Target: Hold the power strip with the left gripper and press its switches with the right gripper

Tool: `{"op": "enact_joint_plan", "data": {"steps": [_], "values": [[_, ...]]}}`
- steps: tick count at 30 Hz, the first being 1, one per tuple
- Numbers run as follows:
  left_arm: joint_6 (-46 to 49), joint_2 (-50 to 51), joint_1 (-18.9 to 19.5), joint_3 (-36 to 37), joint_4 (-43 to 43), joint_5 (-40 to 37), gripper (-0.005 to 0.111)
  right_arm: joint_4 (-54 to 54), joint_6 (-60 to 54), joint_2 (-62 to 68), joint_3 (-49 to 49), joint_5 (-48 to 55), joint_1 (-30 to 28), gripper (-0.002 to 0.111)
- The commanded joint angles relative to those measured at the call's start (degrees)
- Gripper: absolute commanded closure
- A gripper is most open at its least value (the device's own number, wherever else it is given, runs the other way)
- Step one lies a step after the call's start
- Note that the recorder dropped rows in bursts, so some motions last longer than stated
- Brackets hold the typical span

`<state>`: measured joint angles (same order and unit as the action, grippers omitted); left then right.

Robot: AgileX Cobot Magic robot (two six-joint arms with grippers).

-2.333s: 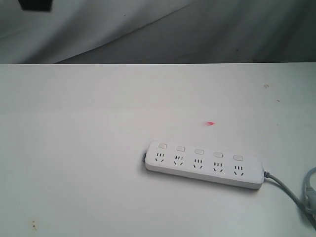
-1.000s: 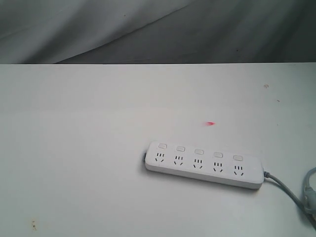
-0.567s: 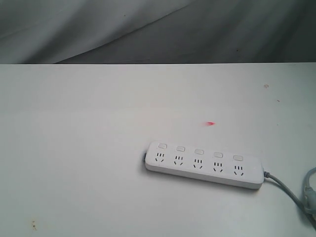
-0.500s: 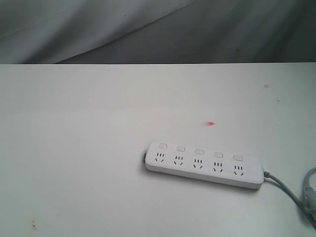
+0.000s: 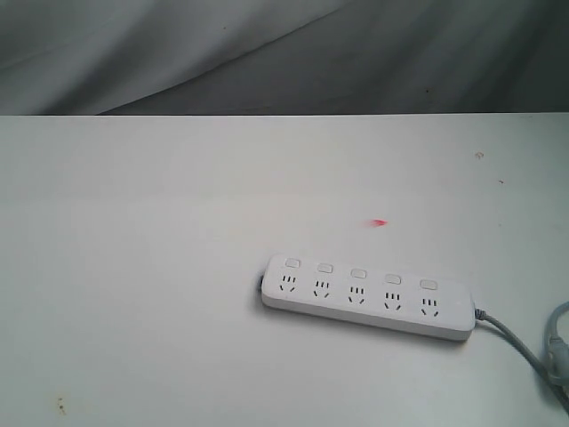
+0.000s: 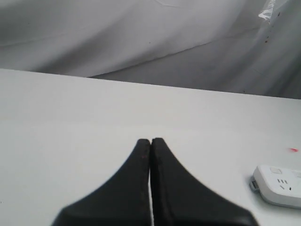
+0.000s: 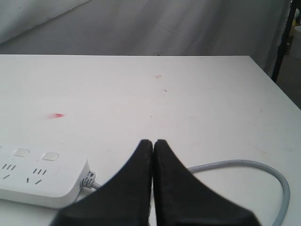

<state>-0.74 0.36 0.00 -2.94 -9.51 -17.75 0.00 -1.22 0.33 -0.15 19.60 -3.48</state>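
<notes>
The white power strip (image 5: 366, 298) lies flat on the white table, right of centre, with its row of switches (image 5: 358, 272) along its far edge and a grey cord (image 5: 520, 342) leaving its right end. Neither arm shows in the exterior view. In the left wrist view my left gripper (image 6: 150, 141) is shut and empty, with one end of the power strip (image 6: 278, 184) off to one side. In the right wrist view my right gripper (image 7: 153, 141) is shut and empty above the cord (image 7: 244, 164), with the strip's cord end (image 7: 40, 179) and two switches (image 7: 35, 154) beside it.
The white table (image 5: 133, 267) carries a small red mark (image 5: 380, 222) behind the strip and faint specks (image 5: 479, 155) at the far right. A grey cloth backdrop (image 5: 267, 53) hangs behind the table's far edge.
A dark shape at the top left corner of the exterior view 2.3 s ago is gone. The power strip has not moved.
</notes>
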Motion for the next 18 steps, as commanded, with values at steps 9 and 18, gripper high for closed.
{"op": "enact_joint_plan", "data": {"steps": [9, 18], "values": [[2.58, -0.36, 0.07, 2.94, 1.67, 0.03, 0.106, -0.44, -0.01, -0.33, 0.15, -0.11, 0.11, 0.108], [4.16, -0.36, 0.07, 2.94, 1.86, 0.03, 0.106, -0.44, -0.01, -0.33, 0.15, -0.11, 0.11, 0.108]]}}
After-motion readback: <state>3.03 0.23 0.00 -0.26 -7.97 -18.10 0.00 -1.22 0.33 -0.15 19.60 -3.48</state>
